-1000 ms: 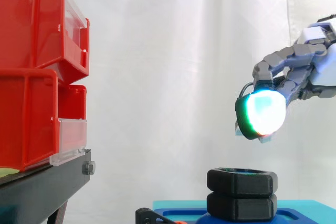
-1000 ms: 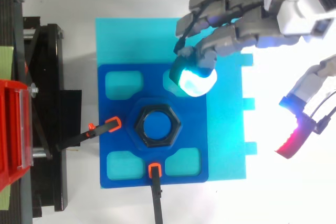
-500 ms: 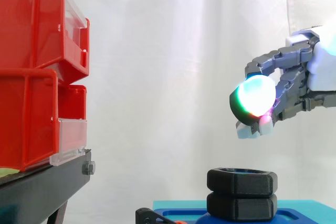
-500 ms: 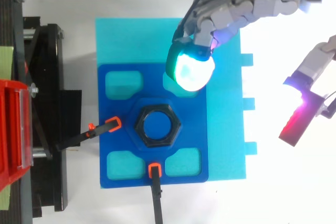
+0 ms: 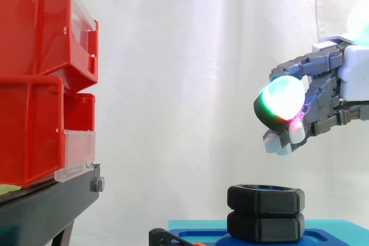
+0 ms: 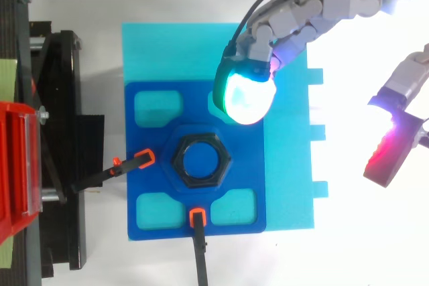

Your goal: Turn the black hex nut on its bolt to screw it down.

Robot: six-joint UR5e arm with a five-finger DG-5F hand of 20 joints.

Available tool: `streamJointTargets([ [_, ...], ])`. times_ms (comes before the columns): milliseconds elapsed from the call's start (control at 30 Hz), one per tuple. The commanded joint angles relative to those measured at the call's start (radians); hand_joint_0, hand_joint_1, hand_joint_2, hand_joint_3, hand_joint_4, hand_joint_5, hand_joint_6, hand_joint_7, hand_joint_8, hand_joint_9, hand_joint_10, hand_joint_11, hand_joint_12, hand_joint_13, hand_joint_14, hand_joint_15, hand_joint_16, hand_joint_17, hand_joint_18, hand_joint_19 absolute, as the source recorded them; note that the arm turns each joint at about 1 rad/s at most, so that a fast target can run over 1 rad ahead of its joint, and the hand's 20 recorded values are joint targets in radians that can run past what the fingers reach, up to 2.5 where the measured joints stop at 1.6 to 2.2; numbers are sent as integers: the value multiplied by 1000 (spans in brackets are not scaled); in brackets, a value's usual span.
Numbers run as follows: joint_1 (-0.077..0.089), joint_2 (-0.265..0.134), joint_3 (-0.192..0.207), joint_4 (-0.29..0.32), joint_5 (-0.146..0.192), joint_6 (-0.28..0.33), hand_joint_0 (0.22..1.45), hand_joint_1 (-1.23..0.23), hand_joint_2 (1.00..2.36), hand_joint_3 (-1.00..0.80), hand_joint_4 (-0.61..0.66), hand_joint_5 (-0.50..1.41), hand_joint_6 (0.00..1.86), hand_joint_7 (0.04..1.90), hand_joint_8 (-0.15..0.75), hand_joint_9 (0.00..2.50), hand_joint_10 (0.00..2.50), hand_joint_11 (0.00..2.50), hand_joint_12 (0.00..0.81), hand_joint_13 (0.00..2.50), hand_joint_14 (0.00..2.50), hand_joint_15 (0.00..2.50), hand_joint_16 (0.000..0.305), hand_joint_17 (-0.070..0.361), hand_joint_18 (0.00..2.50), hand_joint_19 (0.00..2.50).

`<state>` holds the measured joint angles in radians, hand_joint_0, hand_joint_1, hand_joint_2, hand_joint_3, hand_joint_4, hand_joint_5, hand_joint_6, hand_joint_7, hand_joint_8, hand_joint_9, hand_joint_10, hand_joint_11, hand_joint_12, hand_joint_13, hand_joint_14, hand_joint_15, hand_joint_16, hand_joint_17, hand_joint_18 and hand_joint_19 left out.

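Black nut (image 5: 265, 199) — below hand (image 6: 301, 15), apart

The black nut (image 6: 201, 160) is showing a matt, plastic-looking skin, while the blue plate (image 6: 154, 140) under it and the cyan board (image 6: 167, 51) are looking like smooth, dull plastic. The red bins (image 5: 34, 102) are gleaming as glossy plastic with clear fronts, the black stand (image 5: 52, 208) is looking like matt metal, and the white curtain (image 5: 184, 56) is hanging as soft cloth. The robot hand (image 5: 326, 93) is showing matt grey links and milky, translucent pads (image 5: 281, 101).
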<state>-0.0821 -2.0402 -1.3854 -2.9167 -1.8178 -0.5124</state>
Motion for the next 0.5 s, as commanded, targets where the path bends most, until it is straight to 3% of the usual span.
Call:
streamJointTargets([
  [0, -1, 0, 0, -1, 0, 0, 466, -538, 1000, -500, 183, -148, 504, 860, 305, 586, 10, 250, 426, 366, 6, 190, 59, 133, 234, 385],
  [467, 1, 0, -1, 1, 0, 0, 475, -578, 1000, -500, 165, -140, 504, 846, 300, 647, 11, 239, 416, 433, 6, 191, 58, 130, 284, 383],
])
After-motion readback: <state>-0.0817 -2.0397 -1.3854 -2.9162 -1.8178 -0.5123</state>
